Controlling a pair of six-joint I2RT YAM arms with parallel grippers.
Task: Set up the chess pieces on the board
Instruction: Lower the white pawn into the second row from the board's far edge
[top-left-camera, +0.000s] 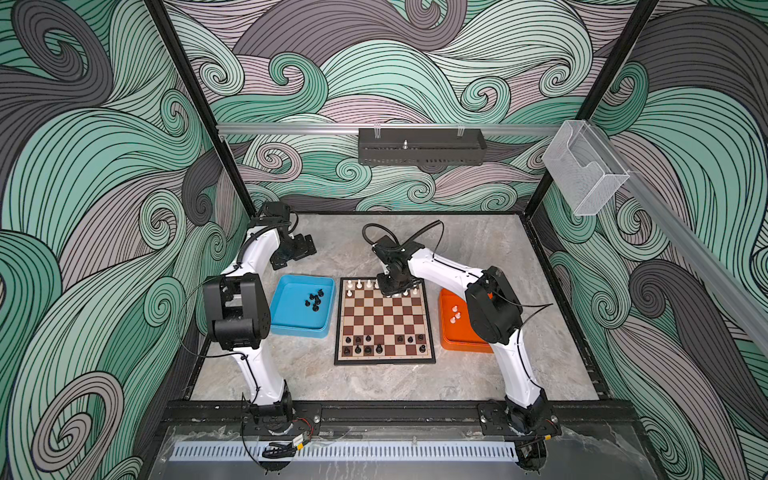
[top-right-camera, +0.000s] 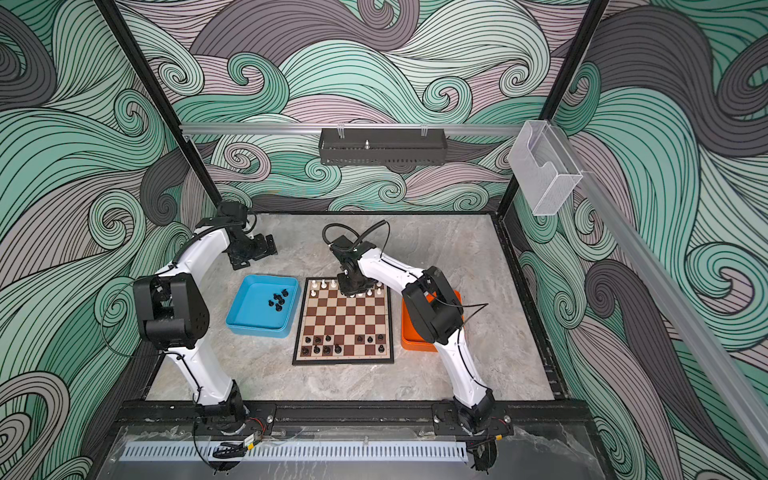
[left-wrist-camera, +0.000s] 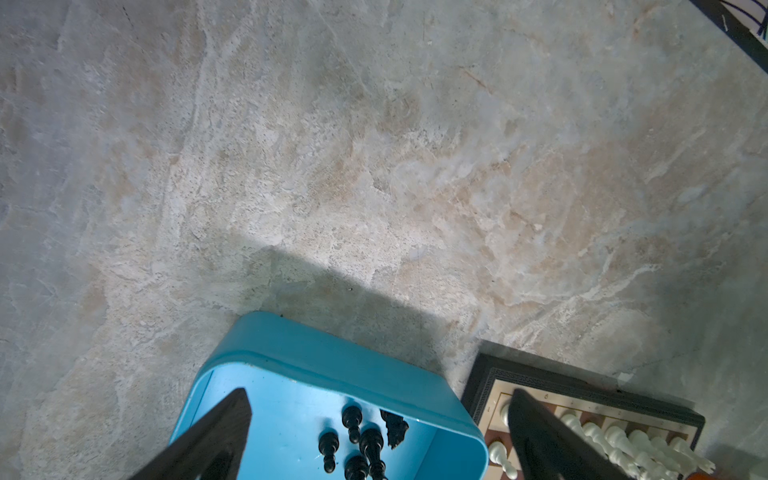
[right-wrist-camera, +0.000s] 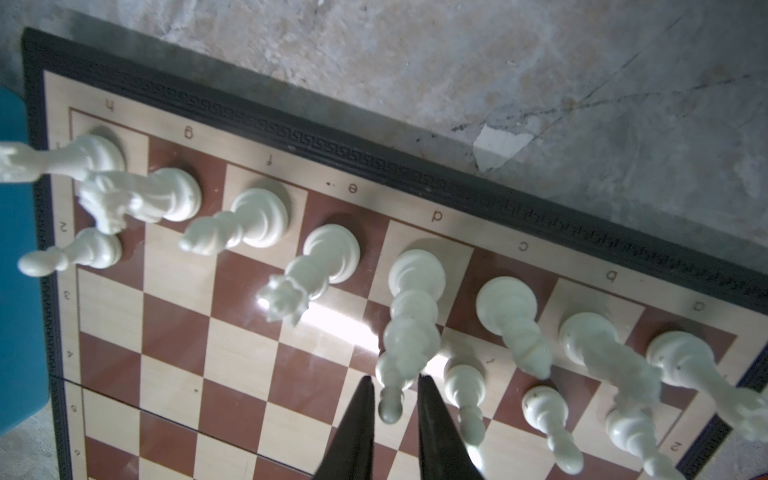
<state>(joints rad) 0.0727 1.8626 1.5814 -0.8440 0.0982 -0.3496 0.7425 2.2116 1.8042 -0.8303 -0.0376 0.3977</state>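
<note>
Lower centre of the right wrist view: right gripper (right-wrist-camera: 394, 384), jaws narrow, flanking a white pawn (right-wrist-camera: 390, 405); cannot tell whether pinched. Pawn at the second row of the board (right-wrist-camera: 249, 374), just in front of the back-row white pieces (right-wrist-camera: 332, 249). Lower edge of the left wrist view: left gripper (left-wrist-camera: 378, 397), jaws wide, holding nothing, above a blue tray (left-wrist-camera: 316, 353) of loose black pieces (left-wrist-camera: 352, 417). Glossy plastic, turned shapes on round bases; brown and cream squares, black patterned frame. In both top views, orange tray (top-left-camera: 453, 343) right of the board. Mottled grey stone-look table (top-left-camera: 478, 374); walls (top-left-camera: 104, 166) of teal and grey swirls.
</note>
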